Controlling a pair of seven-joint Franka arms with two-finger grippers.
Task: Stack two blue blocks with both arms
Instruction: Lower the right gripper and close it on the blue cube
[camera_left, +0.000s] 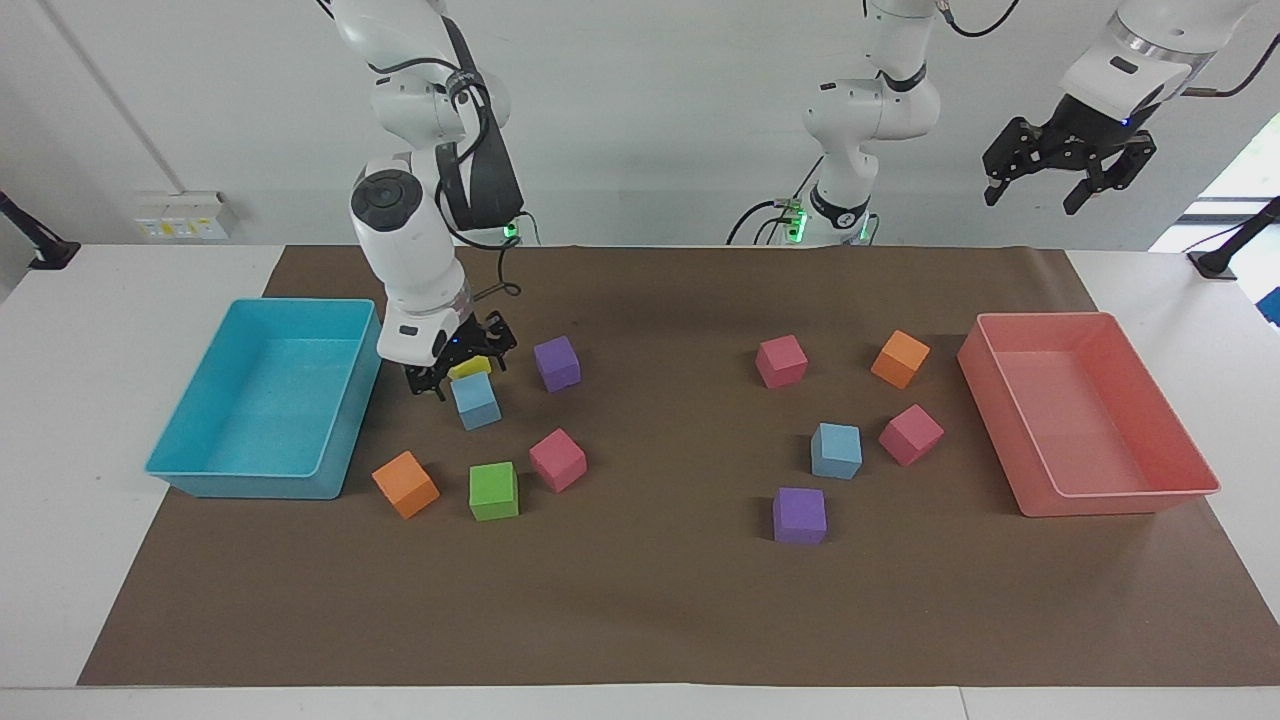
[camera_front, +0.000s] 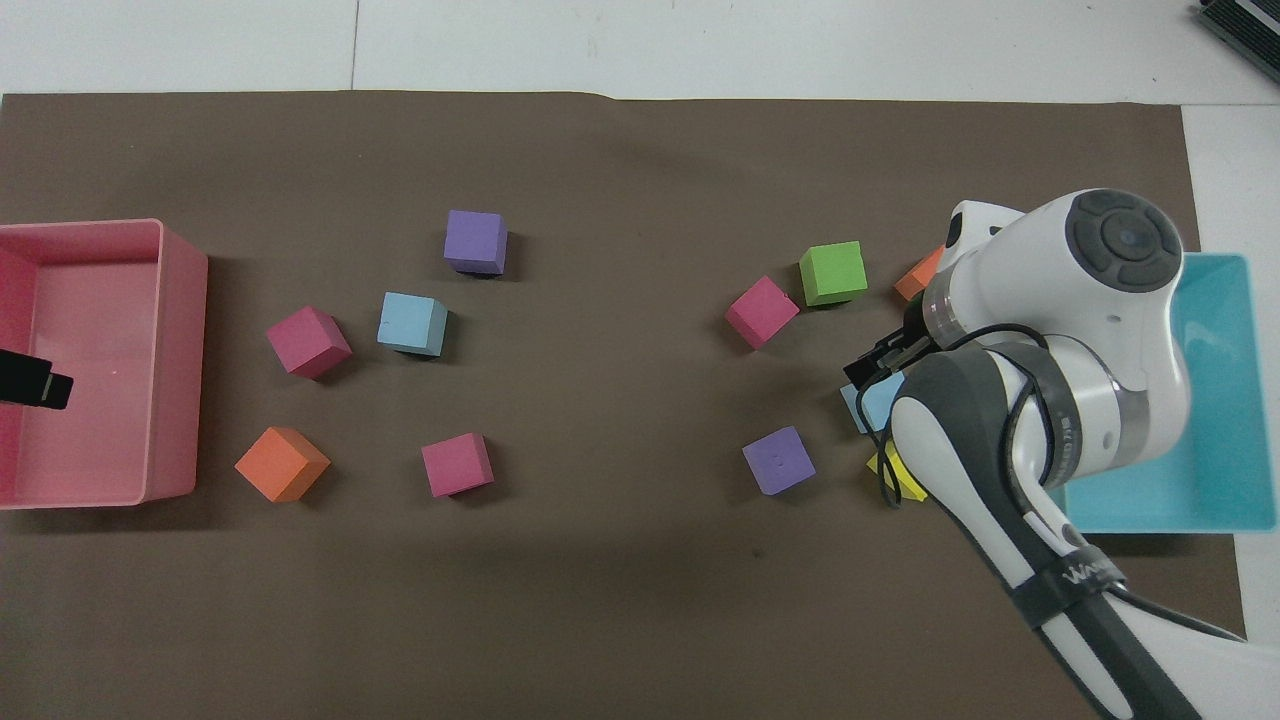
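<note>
One blue block (camera_left: 475, 400) lies near the turquoise tray, beside a yellow cube (camera_left: 470, 367); my right arm partly covers it in the overhead view (camera_front: 866, 403). The other blue block (camera_left: 836, 450) lies toward the left arm's end of the table and also shows in the overhead view (camera_front: 412, 323). My right gripper (camera_left: 458, 366) is open and empty, well above the first blue block's side away from the yellow cube. One of its fingers (camera_front: 868, 362) shows from above. My left gripper (camera_left: 1035, 195) is open and empty and waits high over the pink tray's end.
A turquoise tray (camera_left: 265, 485) stands at the right arm's end and a pink tray (camera_left: 1120, 500) at the left arm's end. Purple (camera_left: 556, 362), pink (camera_left: 557, 459), green (camera_left: 493, 490) and orange (camera_left: 405, 484) cubes surround the first blue block. Several more cubes surround the second.
</note>
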